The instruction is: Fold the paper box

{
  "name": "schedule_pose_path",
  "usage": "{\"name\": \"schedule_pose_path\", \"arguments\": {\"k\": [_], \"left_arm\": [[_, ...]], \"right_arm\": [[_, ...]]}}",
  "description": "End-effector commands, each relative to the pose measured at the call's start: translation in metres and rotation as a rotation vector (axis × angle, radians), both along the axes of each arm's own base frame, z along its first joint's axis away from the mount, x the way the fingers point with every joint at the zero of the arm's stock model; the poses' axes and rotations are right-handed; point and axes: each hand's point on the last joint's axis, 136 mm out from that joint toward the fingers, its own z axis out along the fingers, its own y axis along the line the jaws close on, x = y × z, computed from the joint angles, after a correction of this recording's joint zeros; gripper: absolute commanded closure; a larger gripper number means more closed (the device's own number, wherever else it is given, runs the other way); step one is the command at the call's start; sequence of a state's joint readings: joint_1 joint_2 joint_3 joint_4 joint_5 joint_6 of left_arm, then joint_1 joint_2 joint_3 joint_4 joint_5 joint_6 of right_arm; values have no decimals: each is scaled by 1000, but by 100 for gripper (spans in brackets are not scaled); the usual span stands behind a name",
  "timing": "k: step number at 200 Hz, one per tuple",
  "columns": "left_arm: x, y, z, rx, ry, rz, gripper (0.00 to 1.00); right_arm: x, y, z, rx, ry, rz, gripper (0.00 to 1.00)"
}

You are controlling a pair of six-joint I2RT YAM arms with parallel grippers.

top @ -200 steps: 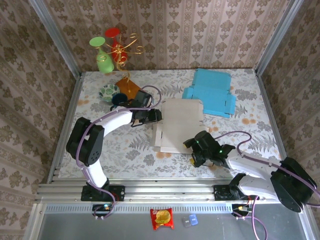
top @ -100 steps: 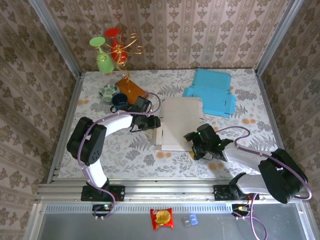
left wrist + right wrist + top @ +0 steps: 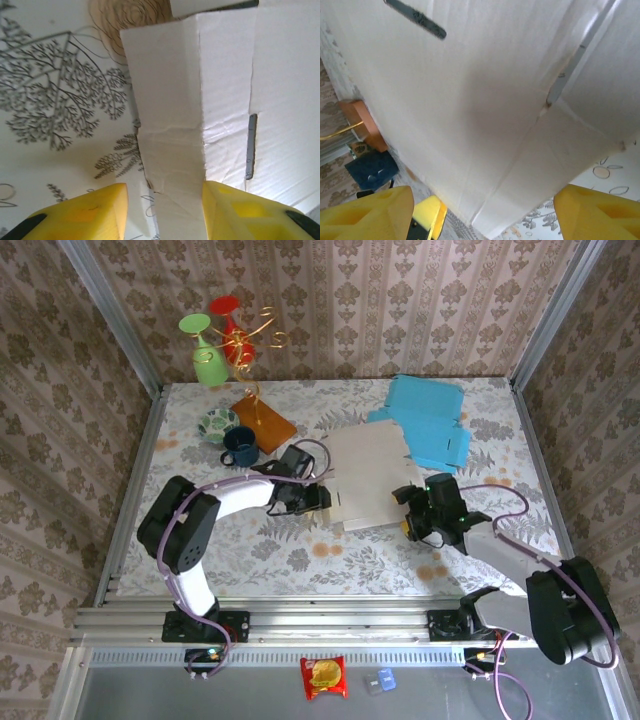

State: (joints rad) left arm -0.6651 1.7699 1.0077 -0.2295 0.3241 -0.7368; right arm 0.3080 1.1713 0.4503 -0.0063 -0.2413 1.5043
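The white paper box (image 3: 365,478) lies unfolded in the middle of the table, slightly turned. My left gripper (image 3: 318,498) is at its left edge. In the left wrist view a creased side flap (image 3: 170,130) runs down between the yellow fingers of the left gripper (image 3: 165,215); the right finger touches it and a gap remains on the left. My right gripper (image 3: 412,508) is at the box's right front corner. In the right wrist view the box panel (image 3: 485,100) rises over the right gripper (image 3: 485,215), whose fingers stand wide apart.
A flat blue box (image 3: 425,425) lies at the back right, just behind the white one. A dark blue cup (image 3: 240,447), an orange board (image 3: 265,420), a patterned bowl (image 3: 215,423) and a green vase (image 3: 207,365) stand at the back left. Walls enclose the table.
The right gripper has swung from the box's front edge to its right front corner. The left gripper has slid right, and the box has shifted right and turned. Both grippers have narrowed slightly.
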Motion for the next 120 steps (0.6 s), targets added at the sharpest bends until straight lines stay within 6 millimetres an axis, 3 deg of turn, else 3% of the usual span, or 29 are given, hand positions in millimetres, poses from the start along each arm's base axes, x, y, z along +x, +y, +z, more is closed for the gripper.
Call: {"name": "schedule_pose_path", "arguments": {"k": [1,51,79,120], "left_arm": [[-1,-5,8,-33,4,18,57],[-3,-9,5,-30,11,5,58],[-3,-11,5,-25,12,-3,58],[-5,-12,2,-17,20,-15,60]], "right_arm": [[-22,0,-15,9,43,31,26],[-27,16,-23,53,-2,41,29],[-13,31,-22,98,-51,45,33],[8,37,-17,120,-133,28,43]]}}
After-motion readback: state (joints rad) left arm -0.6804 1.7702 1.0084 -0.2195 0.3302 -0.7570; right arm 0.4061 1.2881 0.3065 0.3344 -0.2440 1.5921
